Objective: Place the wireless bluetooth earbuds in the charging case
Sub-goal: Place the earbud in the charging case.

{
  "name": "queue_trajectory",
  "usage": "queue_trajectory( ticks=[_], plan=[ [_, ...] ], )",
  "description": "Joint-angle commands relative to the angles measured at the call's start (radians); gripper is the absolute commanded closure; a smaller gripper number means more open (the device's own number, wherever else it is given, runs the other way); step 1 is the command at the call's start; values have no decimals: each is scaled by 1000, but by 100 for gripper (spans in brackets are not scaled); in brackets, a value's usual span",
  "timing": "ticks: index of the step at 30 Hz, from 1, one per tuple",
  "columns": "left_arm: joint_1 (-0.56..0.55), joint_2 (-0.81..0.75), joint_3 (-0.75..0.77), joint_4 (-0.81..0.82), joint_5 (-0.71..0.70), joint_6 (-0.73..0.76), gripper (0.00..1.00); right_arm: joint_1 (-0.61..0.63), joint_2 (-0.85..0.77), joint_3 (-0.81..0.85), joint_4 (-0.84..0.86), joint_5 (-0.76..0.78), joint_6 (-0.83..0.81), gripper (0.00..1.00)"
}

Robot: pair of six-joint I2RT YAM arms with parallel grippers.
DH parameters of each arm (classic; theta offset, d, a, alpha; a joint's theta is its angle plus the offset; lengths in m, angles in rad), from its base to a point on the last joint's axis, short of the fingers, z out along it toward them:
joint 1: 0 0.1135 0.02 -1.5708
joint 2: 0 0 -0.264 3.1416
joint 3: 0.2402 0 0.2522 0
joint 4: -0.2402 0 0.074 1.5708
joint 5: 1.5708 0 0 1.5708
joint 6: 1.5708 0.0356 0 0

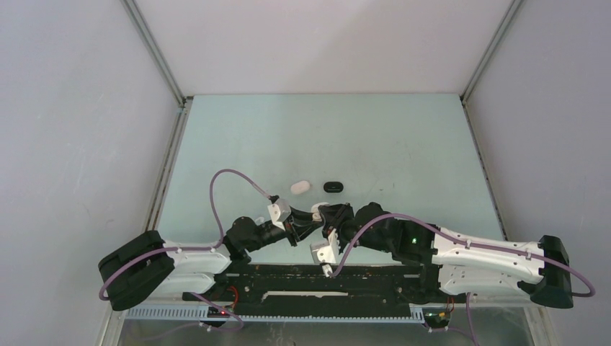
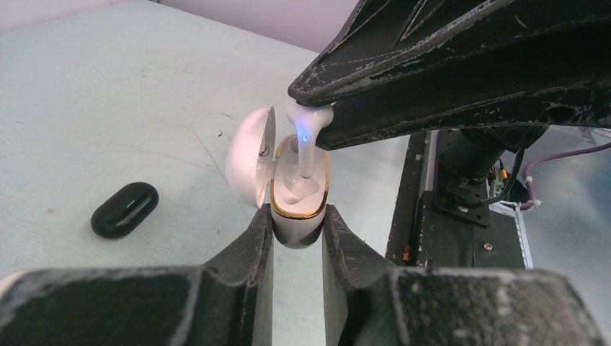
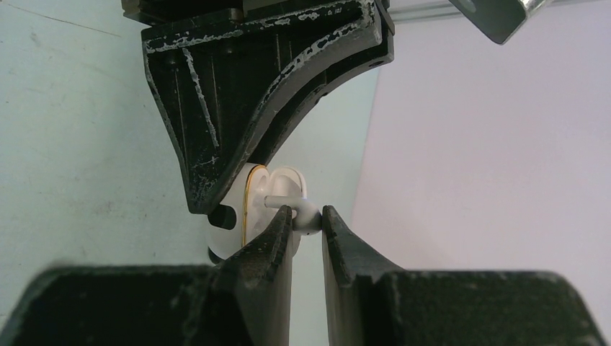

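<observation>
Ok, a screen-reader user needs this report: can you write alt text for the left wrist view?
The left gripper holds an open white charging case, gold-rimmed, while the right gripper holds a white earbud, glowing blue, stem pointing into it. A black pill-shaped case lies on the table at left.

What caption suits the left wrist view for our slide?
Left claw grips the open white charging case; right claw holds a blue-lit earbud at its socket.

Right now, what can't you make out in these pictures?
- Left wrist view: the right pincer hides part of the earbud's head.
- Right wrist view: the left pincer covers part of the open case.
- Top view: the white piece beside the black case is too small to identify.
</observation>
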Motion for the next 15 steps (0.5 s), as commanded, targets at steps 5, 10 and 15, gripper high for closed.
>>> queue_trajectory(
  ticks=[5, 10, 15],
  plan=[
    [7, -23, -10, 50, 12, 1, 100, 7, 0, -5, 59, 17, -4, 100],
    [7, -26, -11, 50, 17, 2, 100, 7, 0, -13, 71, 15, -5, 100],
    [6, -27, -11, 49, 21, 3, 100, 6, 4, -15, 80, 14, -5, 100]
  ],
)
